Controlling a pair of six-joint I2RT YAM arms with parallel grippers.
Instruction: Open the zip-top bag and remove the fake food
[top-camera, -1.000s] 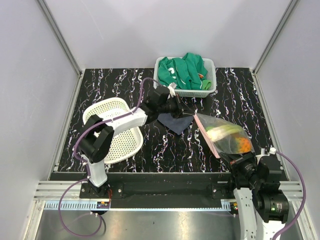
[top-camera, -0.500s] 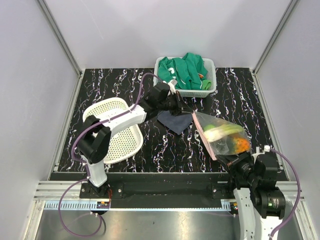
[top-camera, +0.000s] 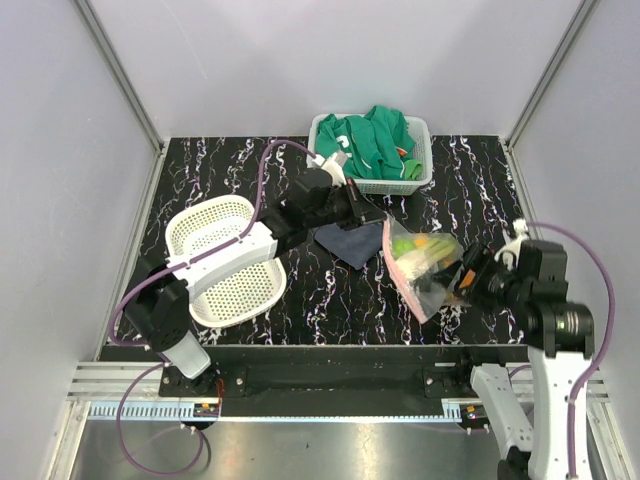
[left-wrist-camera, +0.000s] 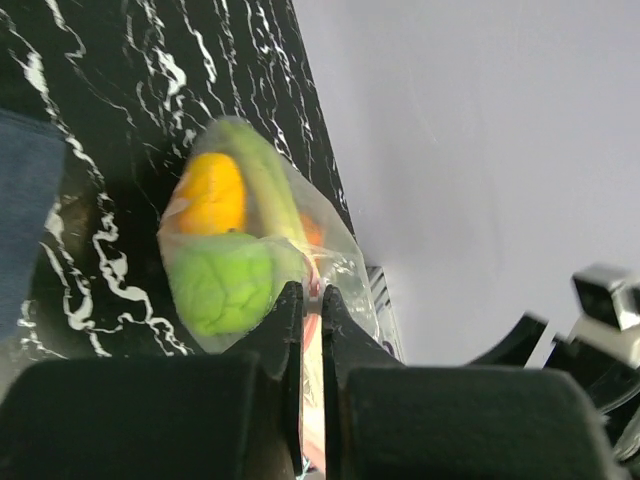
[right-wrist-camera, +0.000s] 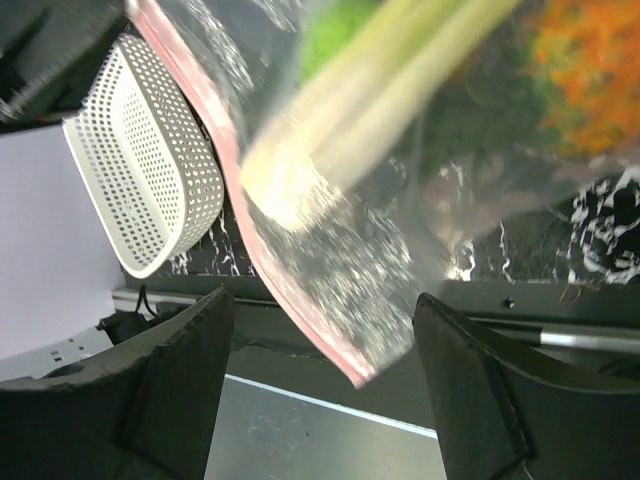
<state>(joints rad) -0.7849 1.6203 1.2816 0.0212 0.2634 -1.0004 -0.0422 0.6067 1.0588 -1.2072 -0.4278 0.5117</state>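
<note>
The zip-top bag (top-camera: 428, 268) hangs slack over the table's right middle, its pinkish-red zip strip (top-camera: 400, 275) running along its left edge. My left gripper (top-camera: 373, 220) is shut on the bag's upper corner; in the left wrist view the strip (left-wrist-camera: 311, 330) is pinched between the closed jaws of that gripper (left-wrist-camera: 311, 292). The fake food lies inside the bag: a green round piece (left-wrist-camera: 225, 290), a yellow-orange piece (left-wrist-camera: 212, 192), a pale leek (right-wrist-camera: 385, 90) and an orange pineapple (right-wrist-camera: 590, 60). My right gripper (top-camera: 468, 278) stands open at the bag's lower right, and the bag's corner (right-wrist-camera: 345, 300) hangs loose between its fingers (right-wrist-camera: 180, 380).
A dark grey-blue cloth (top-camera: 348, 243) lies on the marbled table under the left gripper. A white bin (top-camera: 420, 172) with a green garment (top-camera: 365, 140) stands at the back. A white perforated basket (top-camera: 225, 262) stands upright at the left, also seen as the basket (right-wrist-camera: 150, 170) in the right wrist view.
My right gripper has opened, let go of the bag's lower corner and shifted a little towards the back. The bag has slumped towards the left gripper, which still holds it.
</note>
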